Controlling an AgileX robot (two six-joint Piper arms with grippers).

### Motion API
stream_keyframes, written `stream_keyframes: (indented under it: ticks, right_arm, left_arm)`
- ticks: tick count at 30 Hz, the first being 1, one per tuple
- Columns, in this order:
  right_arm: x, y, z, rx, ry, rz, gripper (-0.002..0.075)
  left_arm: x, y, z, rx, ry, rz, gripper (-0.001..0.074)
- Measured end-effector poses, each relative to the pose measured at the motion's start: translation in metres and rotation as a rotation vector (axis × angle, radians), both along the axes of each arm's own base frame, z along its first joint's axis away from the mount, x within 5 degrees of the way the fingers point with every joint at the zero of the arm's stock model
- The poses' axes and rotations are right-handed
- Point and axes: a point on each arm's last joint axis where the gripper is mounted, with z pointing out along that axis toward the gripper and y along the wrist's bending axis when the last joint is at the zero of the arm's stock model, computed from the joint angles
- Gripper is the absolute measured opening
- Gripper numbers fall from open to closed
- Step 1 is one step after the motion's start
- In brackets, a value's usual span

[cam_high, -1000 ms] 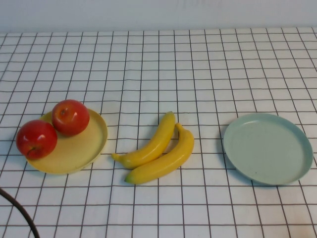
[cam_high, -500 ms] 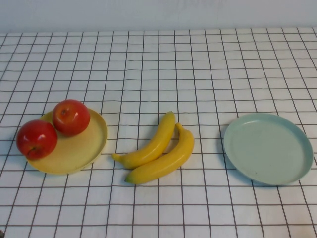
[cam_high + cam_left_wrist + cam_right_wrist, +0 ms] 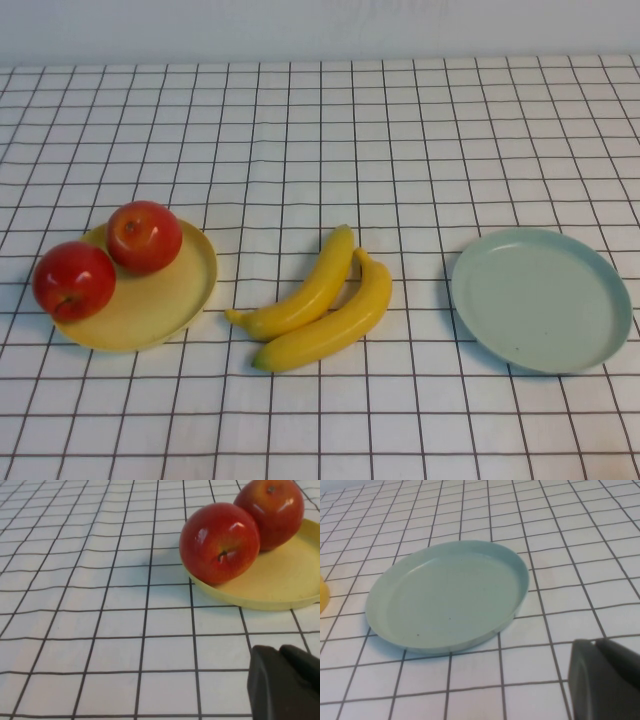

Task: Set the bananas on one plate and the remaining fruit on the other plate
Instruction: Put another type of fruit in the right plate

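Half the job looks done from where I stand. Nearest me in the middle of the checked tablecloth (image 3: 400, 130), the two bananas (image 3: 318, 300) lie side by side and touching, on the cloth between the plates and on neither. To their left both apples (image 3: 110, 258) sit on the yellow plate (image 3: 170, 300), touching each other, the nearer one out at the rim. To their right the blue-green plate (image 3: 540, 300) holds nothing, so the bananas still need to go there. Neither arm shows from above. The left gripper (image 3: 285, 685) is only a dark shape hanging low over the cloth just short of the apples' plate, and the right gripper (image 3: 605, 680) likewise sits just short of the blue-green plate; both are shut and empty.
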Motion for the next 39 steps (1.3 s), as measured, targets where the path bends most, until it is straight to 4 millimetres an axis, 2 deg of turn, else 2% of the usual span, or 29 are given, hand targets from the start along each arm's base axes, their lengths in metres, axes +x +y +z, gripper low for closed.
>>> stream_keyframes:
  ticks: [36, 39]
  right_arm:
    - [0.0001, 0.0, 0.0002, 0.0, -0.002, 0.0, -0.0017]
    - [0.0013, 0.0025, 0.0056, 0.098, -0.055, 0.002, -0.0017]
  left_arm:
    - [-0.0002, -0.0015, -0.0001, -0.03, 0.0, -0.008, -0.0004]
    - [-0.0002, -0.0015, -0.0001, -0.031, 0.0, -0.007, -0.0004]
